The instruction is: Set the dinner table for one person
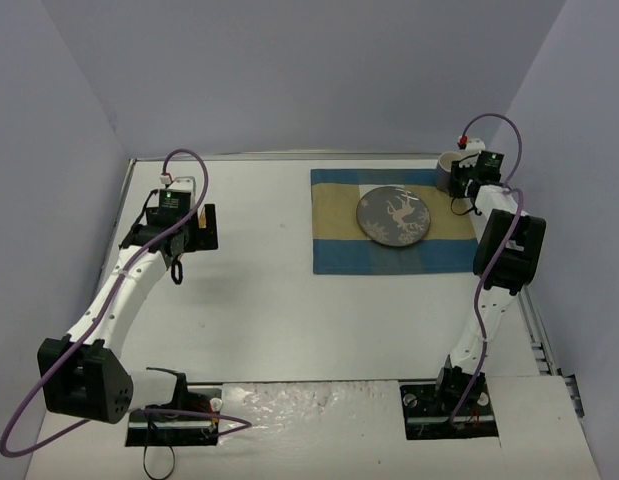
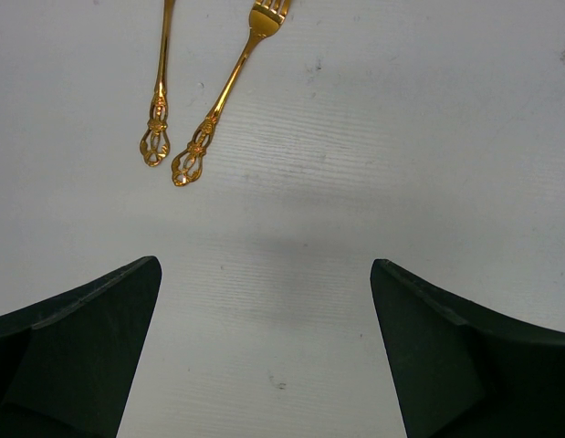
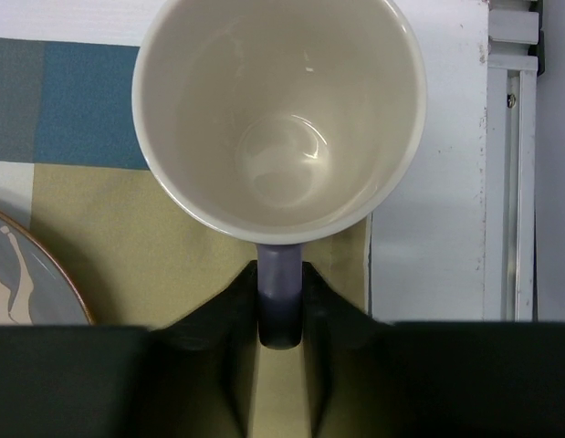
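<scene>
The dinner table is a big white top. A blue-and-tan striped placemat lies at its far right with a grey patterned plate on it. My right gripper is shut on the purple handle of a cream-lined mug at the placemat's far right corner; whether the mug rests or hangs I cannot tell. My left gripper is open and empty above bare table at the far left. A gold fork and a second gold utensil's handle lie just ahead of it.
The plate's rim shows left of the right gripper. A metal edge rail runs along the table's right side close to the mug. Purple walls enclose the table on three sides. Only a bit of the gold cutlery shows in the top view.
</scene>
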`<action>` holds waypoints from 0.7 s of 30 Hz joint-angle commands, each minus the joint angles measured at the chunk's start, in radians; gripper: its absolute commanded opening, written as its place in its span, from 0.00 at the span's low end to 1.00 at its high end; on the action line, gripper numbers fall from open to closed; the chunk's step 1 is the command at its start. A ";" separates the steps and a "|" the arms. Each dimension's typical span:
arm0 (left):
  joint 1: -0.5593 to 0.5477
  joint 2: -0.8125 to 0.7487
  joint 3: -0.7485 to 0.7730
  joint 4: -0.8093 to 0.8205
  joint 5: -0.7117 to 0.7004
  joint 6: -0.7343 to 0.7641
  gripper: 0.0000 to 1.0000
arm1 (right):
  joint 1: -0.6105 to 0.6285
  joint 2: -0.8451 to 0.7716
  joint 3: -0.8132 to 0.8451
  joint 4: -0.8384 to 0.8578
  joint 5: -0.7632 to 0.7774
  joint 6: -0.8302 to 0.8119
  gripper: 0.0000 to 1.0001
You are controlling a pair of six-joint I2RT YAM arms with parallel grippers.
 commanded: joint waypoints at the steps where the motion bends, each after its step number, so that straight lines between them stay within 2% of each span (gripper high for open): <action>1: 0.006 -0.008 0.023 0.055 0.001 0.006 0.97 | -0.008 -0.035 0.029 0.096 -0.010 -0.017 0.40; 4: 0.006 -0.009 0.023 0.055 0.001 0.007 0.97 | -0.009 -0.058 0.014 0.097 0.014 -0.006 0.59; 9: 0.006 -0.013 0.025 0.052 0.007 0.005 0.97 | -0.005 -0.133 -0.019 0.108 0.064 0.048 0.80; 14: 0.006 -0.022 0.024 0.049 0.003 0.001 0.97 | 0.002 -0.259 -0.105 0.119 0.106 0.138 0.90; 16: 0.006 -0.022 0.026 0.046 -0.004 -0.002 0.97 | 0.013 -0.331 -0.146 0.124 0.130 0.192 0.91; 21: 0.010 -0.028 0.020 0.055 -0.022 -0.003 0.97 | 0.095 -0.512 -0.342 0.141 0.247 0.278 0.99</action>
